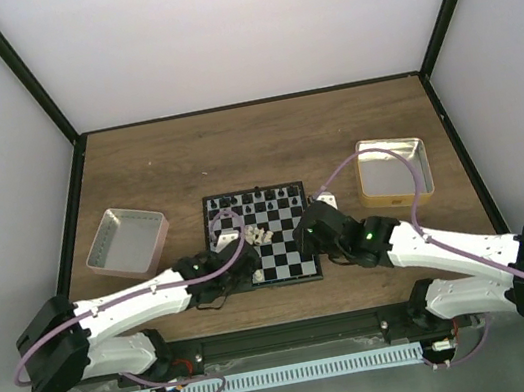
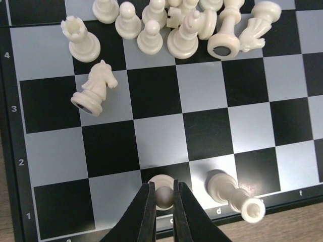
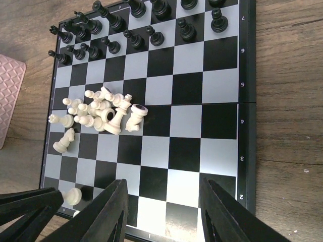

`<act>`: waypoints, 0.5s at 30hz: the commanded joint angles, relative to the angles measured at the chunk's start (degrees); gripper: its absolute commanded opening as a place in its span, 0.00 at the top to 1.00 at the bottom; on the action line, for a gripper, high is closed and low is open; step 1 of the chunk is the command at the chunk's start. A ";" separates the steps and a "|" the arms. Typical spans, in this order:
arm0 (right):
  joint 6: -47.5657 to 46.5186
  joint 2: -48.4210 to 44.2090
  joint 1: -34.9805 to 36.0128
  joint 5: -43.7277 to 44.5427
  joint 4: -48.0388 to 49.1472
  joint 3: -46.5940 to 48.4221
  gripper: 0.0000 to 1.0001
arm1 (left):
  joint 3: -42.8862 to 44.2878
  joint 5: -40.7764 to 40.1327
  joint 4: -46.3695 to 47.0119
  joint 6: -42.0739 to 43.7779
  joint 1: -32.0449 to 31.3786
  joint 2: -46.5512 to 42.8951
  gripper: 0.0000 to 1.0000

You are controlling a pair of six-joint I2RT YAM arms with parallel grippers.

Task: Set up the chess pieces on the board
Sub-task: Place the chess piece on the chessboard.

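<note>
The board (image 1: 287, 252) lies between the two arms. Black chess pieces (image 3: 136, 30) stand in two rows along its far edge. Cream-white pieces (image 3: 101, 111) lie heaped near the middle left. My left gripper (image 2: 162, 199) is shut on a round-topped white piece (image 2: 162, 181) that stands on the c1 square. Next to it, another white piece (image 2: 224, 187) stands on d1. A white knight (image 2: 93, 89) lies on its side, and a white rook (image 2: 81, 39) stands beside the heap (image 2: 176, 25). My right gripper (image 3: 162, 185) hangs open over the board's near right squares, with nothing between its fingers.
A pale pink-sided tin tray (image 1: 128, 242) sits left of the board, and its corner (image 3: 10, 96) shows in the right wrist view. A gold-rimmed square tin (image 1: 395, 172) sits at the right. Bare wooden table (image 1: 262, 140) lies beyond the board.
</note>
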 commanded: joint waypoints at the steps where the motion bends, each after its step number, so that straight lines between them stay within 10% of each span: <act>1: 0.14 -0.03 -0.52 0.82 0.75 -0.21 0.59 | -0.55 -0.91 4.09 -0.52 -0.24 1.88 0.91; 7: -0.08 0.25 -0.47 0.74 0.68 0.06 0.59 | 1.99 -0.42 1.09 -0.80 -0.19 2.12 0.61; 15: -0.03 0.61 -0.48 0.70 1.28 0.02 0.58 | 4.29 1.69 -2.21 -2.62 1.83 0.18 0.58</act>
